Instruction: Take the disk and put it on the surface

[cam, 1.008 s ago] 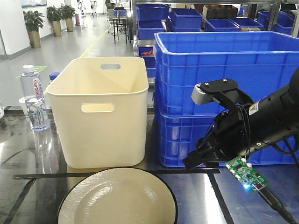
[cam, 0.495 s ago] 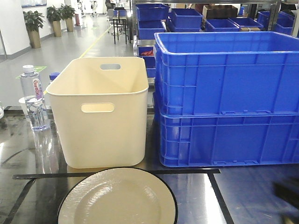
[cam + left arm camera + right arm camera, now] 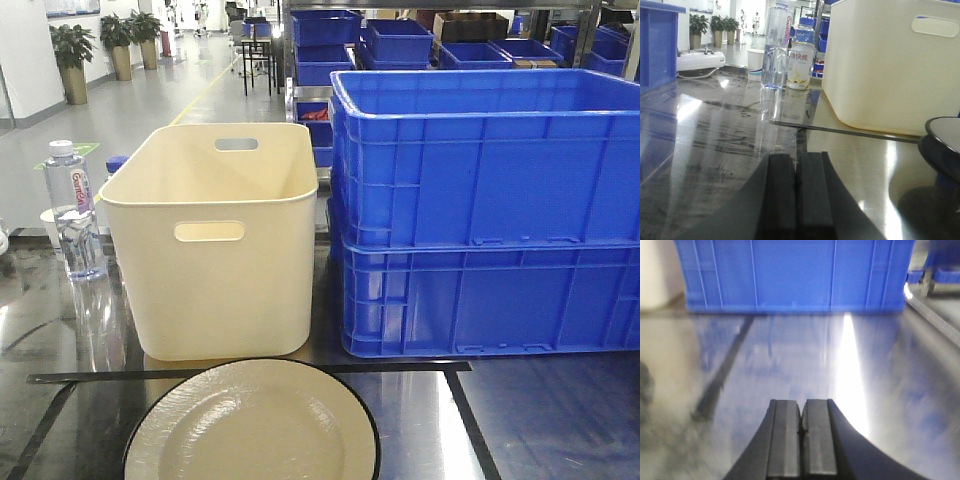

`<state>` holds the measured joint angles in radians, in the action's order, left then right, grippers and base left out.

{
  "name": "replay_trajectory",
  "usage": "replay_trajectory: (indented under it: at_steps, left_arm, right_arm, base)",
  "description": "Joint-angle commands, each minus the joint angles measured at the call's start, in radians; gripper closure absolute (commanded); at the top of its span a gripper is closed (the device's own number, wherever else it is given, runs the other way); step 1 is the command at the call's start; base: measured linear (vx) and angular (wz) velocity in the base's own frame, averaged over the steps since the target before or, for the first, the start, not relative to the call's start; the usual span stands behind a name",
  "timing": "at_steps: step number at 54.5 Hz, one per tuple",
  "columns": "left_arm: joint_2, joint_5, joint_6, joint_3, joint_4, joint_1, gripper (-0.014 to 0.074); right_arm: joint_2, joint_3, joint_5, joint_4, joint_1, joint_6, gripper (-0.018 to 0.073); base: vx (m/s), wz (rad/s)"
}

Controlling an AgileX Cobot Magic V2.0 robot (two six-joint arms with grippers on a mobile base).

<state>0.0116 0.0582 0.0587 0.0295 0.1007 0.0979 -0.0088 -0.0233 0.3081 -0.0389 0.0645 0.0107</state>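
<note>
The disk [image 3: 255, 425] is a cream plate with a black rim. It lies at the front centre of the dark glossy surface [image 3: 530, 430], inside black tape lines. In the left wrist view its edge [image 3: 946, 131] shows at the far right. My left gripper [image 3: 797, 156] is shut and empty, low over the surface [image 3: 715, 150], to the left of the disk and apart from it. My right gripper [image 3: 802, 402] is shut and empty over the reflective surface [image 3: 790, 355], facing the blue crate. Neither arm shows in the front view.
A cream bin [image 3: 215, 240] stands behind the disk, with two stacked blue crates [image 3: 480, 210] to its right. A water bottle [image 3: 72, 210] stands at the left, beside a small white bottle [image 3: 801, 60], a paper cup [image 3: 755, 64] and a white device [image 3: 697, 60]. Black tape [image 3: 722, 375] crosses the tabletop.
The right arm, seen at the front view's right side one second ago, has pulled back out of that view. The disk has not moved.
</note>
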Motion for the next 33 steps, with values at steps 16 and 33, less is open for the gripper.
replay_trajectory:
  at_steps: [16, 33]
  left_arm:
    - [0.004, -0.079, 0.010, -0.019, -0.001, 0.000, 0.0604]
    - [0.004, -0.079, 0.010, -0.019, -0.001, 0.000, 0.0604]
  right_arm:
    - [-0.011, 0.061, -0.261, -0.024, -0.005, -0.024, 0.0564]
    - [-0.011, 0.061, -0.261, -0.024, -0.005, -0.024, 0.0564]
  base:
    - [0.00, 0.00]
    - [0.00, 0.00]
